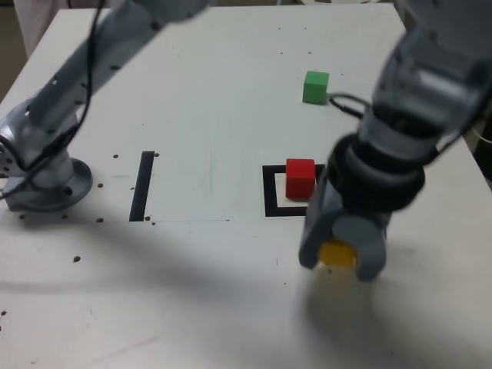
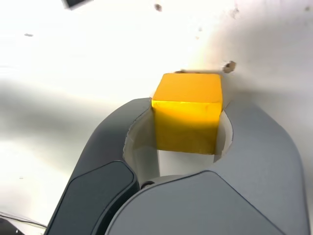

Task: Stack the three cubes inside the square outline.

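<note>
Three cubes: red (image 1: 300,177), green (image 1: 315,87), yellow (image 1: 337,253) between jaws.

The wrist view looks down past the grey pincer (image 2: 188,122) onto a white tabletop (image 2: 98,49). A yellow cube (image 2: 187,111) sits between the two curved jaws, its side faces pressed against their inner edges, so the pincer is closed on it. The cube's top face is a paler yellow than the brighter face turned toward the camera. Beyond the cube the tabletop carries a few small dark specks (image 2: 157,7) and a brownish chip (image 2: 230,66) close to the cube's far corner. A dark mark (image 2: 78,3) shows at the picture's edge.
</note>
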{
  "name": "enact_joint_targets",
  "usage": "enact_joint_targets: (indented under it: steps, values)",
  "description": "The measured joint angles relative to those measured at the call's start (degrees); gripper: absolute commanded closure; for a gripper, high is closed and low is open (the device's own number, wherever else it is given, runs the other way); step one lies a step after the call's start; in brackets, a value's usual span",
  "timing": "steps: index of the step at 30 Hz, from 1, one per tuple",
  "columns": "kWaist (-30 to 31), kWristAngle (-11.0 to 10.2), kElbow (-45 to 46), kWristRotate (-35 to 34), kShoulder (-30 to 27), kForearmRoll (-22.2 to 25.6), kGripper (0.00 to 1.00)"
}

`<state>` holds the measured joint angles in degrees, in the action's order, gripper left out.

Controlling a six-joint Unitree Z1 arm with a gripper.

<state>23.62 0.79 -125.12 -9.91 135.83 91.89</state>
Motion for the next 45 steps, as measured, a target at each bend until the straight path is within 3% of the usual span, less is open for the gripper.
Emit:
enact_joint_targets:
  steps: [10, 19, 27, 38, 45]
  values:
    - [-5.44, -3.20, 12.98, 1.63, -12.94, -0.24, 0.72]
    - [-11.91, -4.78, 18.21, 4.67, -18.15, -0.97, 0.72]
    - [-15.45, -4.56, 18.72, 5.99, -17.88, -1.86, 0.72]
    - [-17.77, -1.09, 16.42, 6.38, -13.74, -2.08, 0.72]
    - [-18.30, -0.07, 15.47, 7.12, -11.70, -2.24, 0.72]
